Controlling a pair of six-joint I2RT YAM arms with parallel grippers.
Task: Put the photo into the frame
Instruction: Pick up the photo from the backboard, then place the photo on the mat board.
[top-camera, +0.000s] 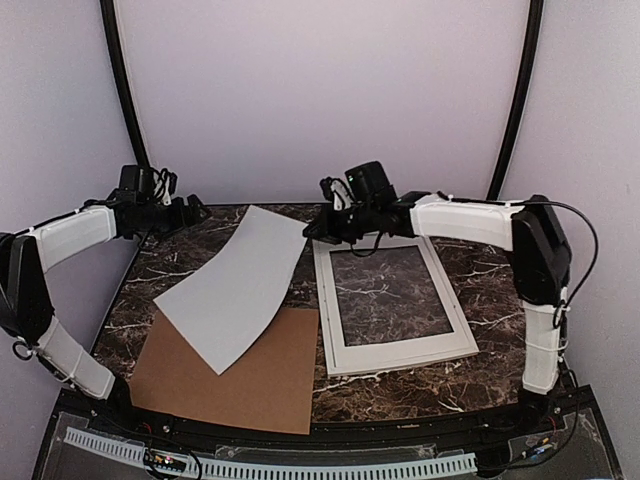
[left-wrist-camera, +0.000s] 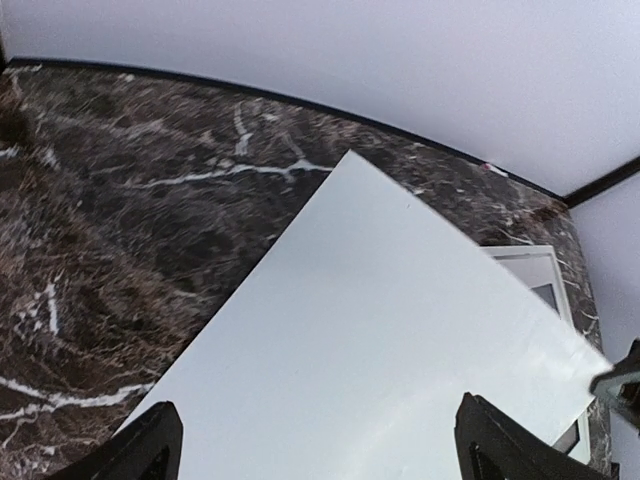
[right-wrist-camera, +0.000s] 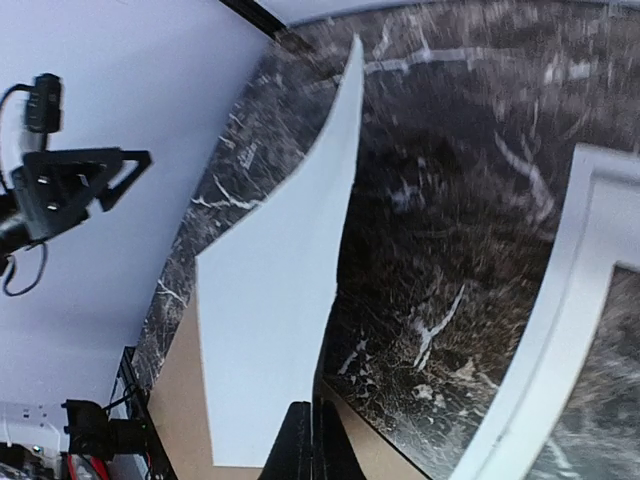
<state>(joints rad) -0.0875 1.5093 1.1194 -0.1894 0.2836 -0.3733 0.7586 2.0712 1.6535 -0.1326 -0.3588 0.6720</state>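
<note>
The photo (top-camera: 235, 290) shows only its plain white back and bows upward, its near end resting on a brown cardboard sheet (top-camera: 250, 385). My right gripper (top-camera: 312, 233) is shut on the photo's far right edge, and in the right wrist view the black fingers (right-wrist-camera: 300, 445) pinch the thin edge of the sheet (right-wrist-camera: 270, 310). The white frame (top-camera: 395, 355) lies flat to the right with marble showing through its centre; its rail (right-wrist-camera: 560, 300) is close by. My left gripper (top-camera: 197, 211) hangs open above the photo's far left side (left-wrist-camera: 380, 340), its fingertips (left-wrist-camera: 150, 445) wide apart and touching nothing.
The dark marble table (top-camera: 480, 290) ends at a black rim by the pale back wall. The cardboard (right-wrist-camera: 180, 400) reaches the front left table edge. A corner of the frame (left-wrist-camera: 530, 262) shows past the sheet in the left wrist view.
</note>
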